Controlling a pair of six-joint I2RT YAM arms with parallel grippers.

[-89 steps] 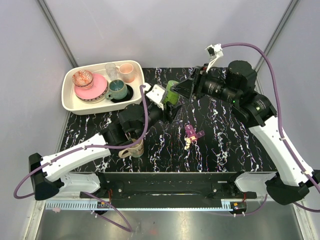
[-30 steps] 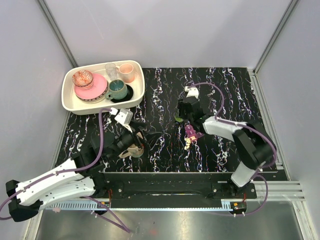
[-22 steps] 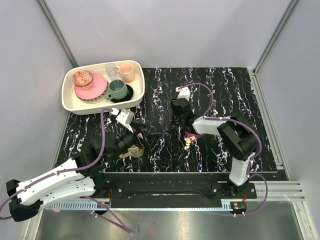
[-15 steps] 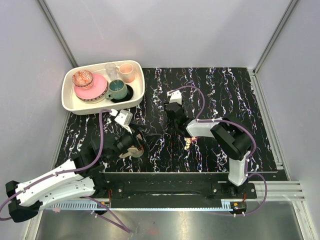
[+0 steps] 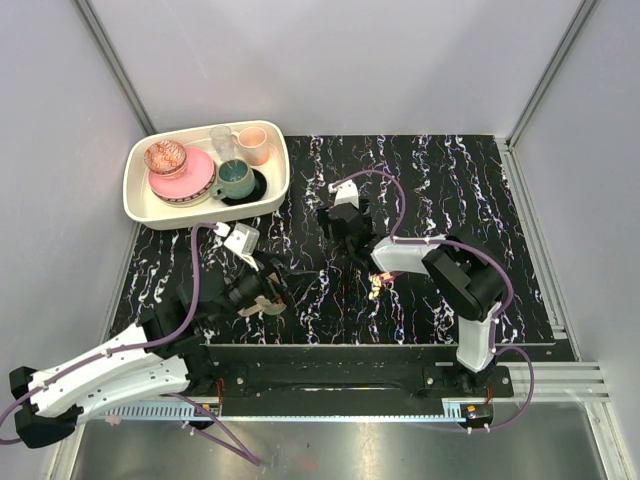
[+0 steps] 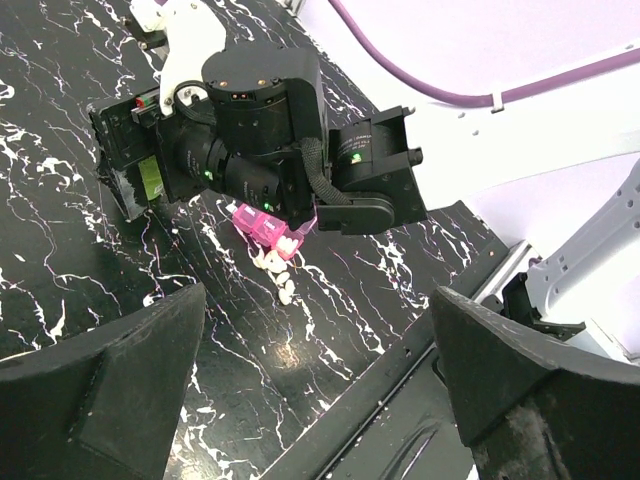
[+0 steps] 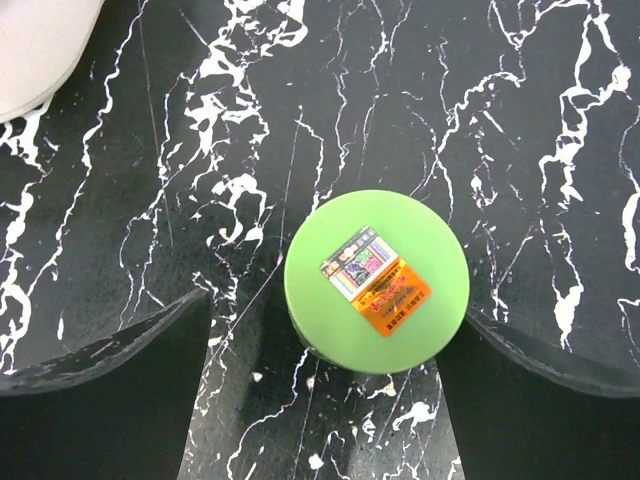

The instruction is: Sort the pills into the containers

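The lime-green bottle [image 7: 377, 280] stands upright on the black table, seen from above with a sticker on its cap. My right gripper [image 7: 320, 400] straddles it, open, with a gap at the left finger [image 7: 100, 380]. In the top view the right gripper [image 5: 338, 232] hides the bottle. A sliver of green bottle [image 6: 150, 178] shows between those fingers in the left wrist view. The magenta pill box [image 6: 262, 225] lies by the right arm's wrist, with several cream pills [image 6: 275, 268] beside it. My left gripper [image 6: 320, 400] is open and empty, near the table's front.
A white tray [image 5: 135, 205] with cups, a bowl and a plate sits at the back left; its corner [image 7: 30, 50] shows in the right wrist view. A beige mug [image 5: 250, 305] lies under the left gripper [image 5: 270, 288]. The pills [image 5: 374, 290] lie at mid-table.
The right gripper lowered the bottle to the table and opened its jaws. The left gripper let go of the bottle and drew back to the front left.
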